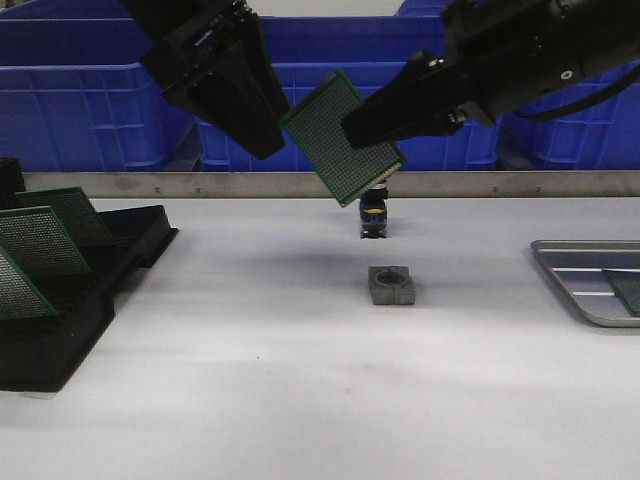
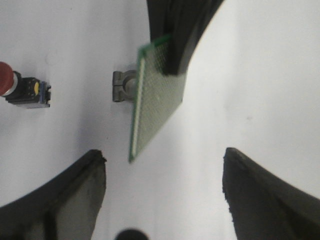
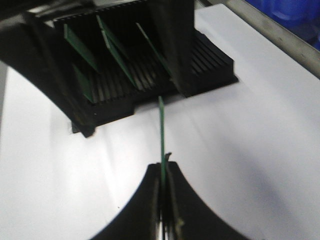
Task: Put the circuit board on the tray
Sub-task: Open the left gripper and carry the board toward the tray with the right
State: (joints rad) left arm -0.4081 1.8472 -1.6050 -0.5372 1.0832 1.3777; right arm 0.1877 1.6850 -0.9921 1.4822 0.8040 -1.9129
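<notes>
The right gripper (image 1: 375,130) pinches the board (image 1: 342,137) by one edge, high over mid-desk, tilted on a corner. The left gripper (image 1: 262,125) stands wide, just beside it. The tray (image 1: 570,268) lies well off to the right, nearer the right arm.

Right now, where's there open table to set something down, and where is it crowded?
Bare patches: the table in front of the grey block, between the black rack and the tray. Crowded: mid-table above, where the right gripper holds the circuit board beside the open left gripper.
</notes>
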